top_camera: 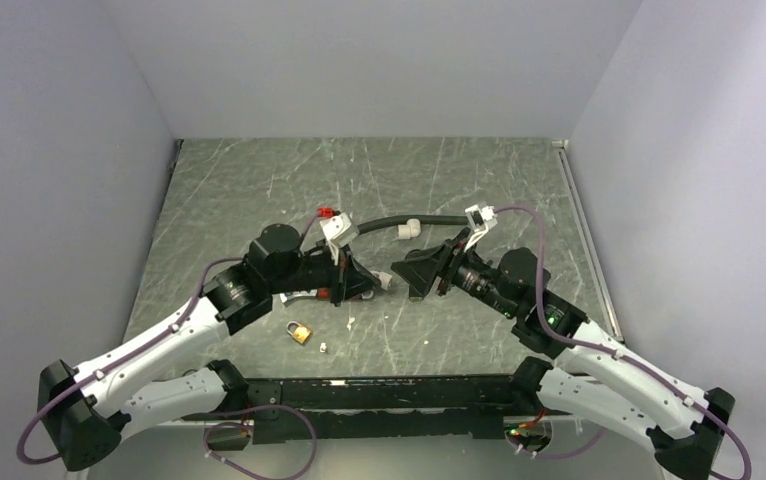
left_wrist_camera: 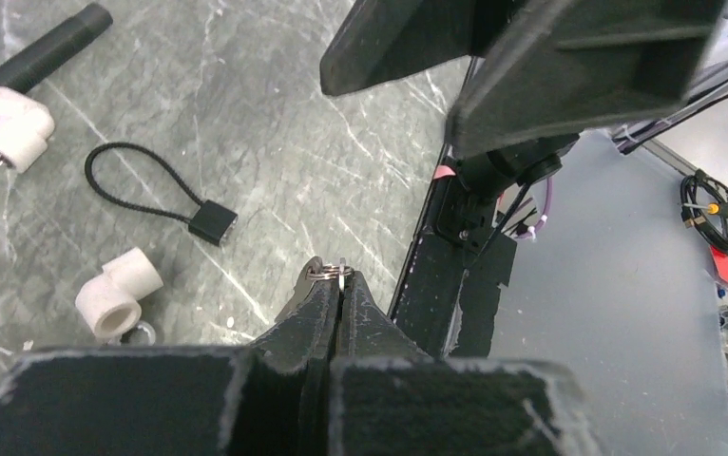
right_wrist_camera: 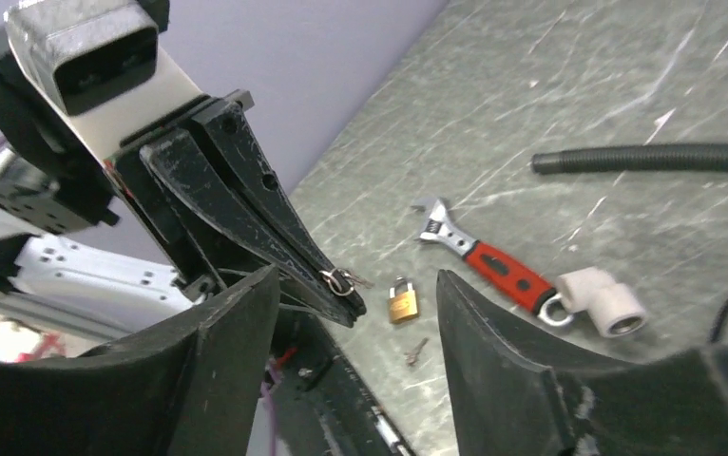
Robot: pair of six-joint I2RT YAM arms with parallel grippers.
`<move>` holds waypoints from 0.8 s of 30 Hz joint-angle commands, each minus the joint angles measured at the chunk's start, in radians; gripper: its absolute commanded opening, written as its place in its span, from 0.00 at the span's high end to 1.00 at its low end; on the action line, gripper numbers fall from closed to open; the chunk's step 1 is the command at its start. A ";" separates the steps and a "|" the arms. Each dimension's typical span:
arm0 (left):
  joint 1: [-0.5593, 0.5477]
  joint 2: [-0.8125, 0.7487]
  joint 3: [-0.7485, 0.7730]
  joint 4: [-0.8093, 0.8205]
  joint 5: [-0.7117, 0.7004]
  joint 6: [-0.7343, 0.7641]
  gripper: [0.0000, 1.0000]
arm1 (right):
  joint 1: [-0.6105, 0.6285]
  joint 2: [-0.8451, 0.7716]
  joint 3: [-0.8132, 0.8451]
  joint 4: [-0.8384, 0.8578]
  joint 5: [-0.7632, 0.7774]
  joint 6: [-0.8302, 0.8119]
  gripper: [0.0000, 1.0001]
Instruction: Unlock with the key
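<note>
My left gripper point(left_wrist_camera: 339, 281) is shut on the key point(left_wrist_camera: 309, 276), a tiny silvery key on a small split ring that pokes out at the fingertips. In the right wrist view the key point(right_wrist_camera: 353, 280) sticks out of the left fingers point(right_wrist_camera: 275, 237), held above the table. My right gripper point(right_wrist_camera: 355, 285) is open and empty, its jaws wide on either side of the left fingertips. From above, the left gripper point(top_camera: 384, 281) and the right gripper point(top_camera: 406, 273) nearly meet tip to tip. The brass padlock point(top_camera: 299, 332) lies on the table near the front; it also shows in the right wrist view point(right_wrist_camera: 401, 301).
A red-handled wrench point(right_wrist_camera: 488, 262) and a white elbow fitting point(right_wrist_camera: 607, 300) lie behind the padlock. A black hose point(top_camera: 399, 221) runs across the middle. A black cord loop point(left_wrist_camera: 151, 195) and a second elbow point(left_wrist_camera: 13, 123) lie nearby. A small key-shaped scrap point(right_wrist_camera: 415, 352) lies beside the padlock.
</note>
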 commanded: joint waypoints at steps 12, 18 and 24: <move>-0.011 0.173 0.596 -0.981 -0.235 0.017 1.00 | -0.002 0.082 0.140 -0.086 -0.427 -0.488 0.21; -0.026 0.299 0.704 -1.204 -0.288 0.052 1.00 | -0.002 0.189 0.149 -0.146 -0.704 -0.650 0.23; -0.152 0.509 0.851 -1.399 -0.309 0.083 1.00 | 0.000 0.262 -0.010 0.165 -0.784 -0.623 0.31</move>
